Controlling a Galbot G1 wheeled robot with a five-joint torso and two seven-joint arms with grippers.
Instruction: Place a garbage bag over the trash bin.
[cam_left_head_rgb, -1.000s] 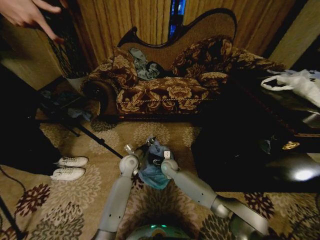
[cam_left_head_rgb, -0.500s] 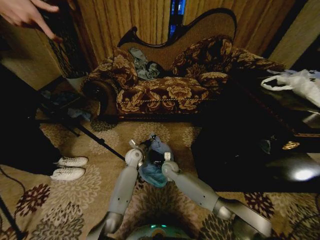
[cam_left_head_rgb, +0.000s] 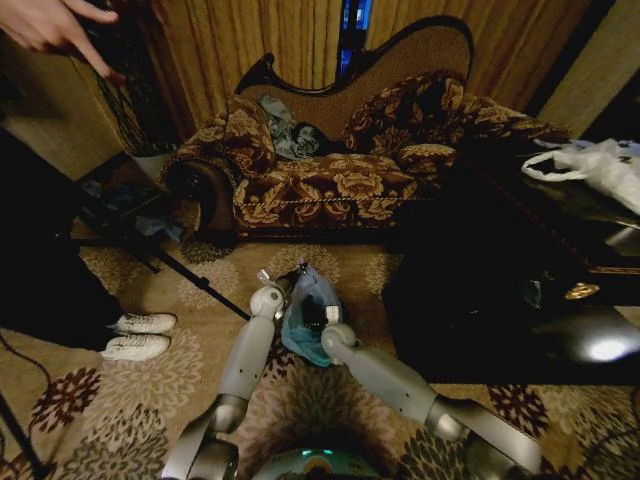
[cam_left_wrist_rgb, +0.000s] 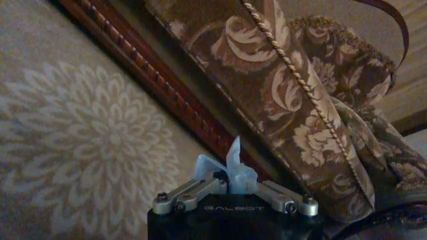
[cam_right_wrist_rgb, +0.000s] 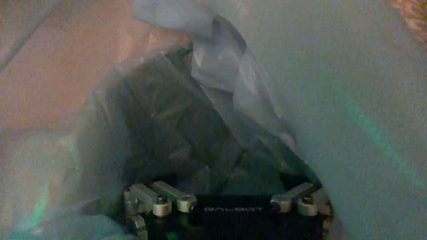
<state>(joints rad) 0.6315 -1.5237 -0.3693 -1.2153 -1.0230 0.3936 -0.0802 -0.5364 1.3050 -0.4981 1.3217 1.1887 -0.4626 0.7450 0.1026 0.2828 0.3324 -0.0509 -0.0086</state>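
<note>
The garbage bag (cam_left_head_rgb: 308, 318) hangs as a pale blue bundle over the patterned carpet (cam_left_head_rgb: 150, 390), between the two arms and just near of the sofa (cam_left_head_rgb: 330, 175). A dark shape shows inside the film at its middle, which may be the trash bin (cam_left_head_rgb: 313, 317), though it is too hidden to be sure.

To do this step well, the two arms should draw the bag's mouth apart evenly, keeping the film taut enough to open but not so tight that it tears or slips from a grip, and the opening should sit centred over the bin's rim before it is lowered.

The left end effector (cam_left_wrist_rgb: 230, 187), at the far left edge of the bag, has its fingers closed to a narrow pinch on a small tuft of the pale film that sticks up between them. The right end effector (cam_right_wrist_rgb: 227, 202) sits inside the folds of the bag, film draped all round it; its fingers appear spread wide apart, and whether they grip any film I cannot tell.
</note>
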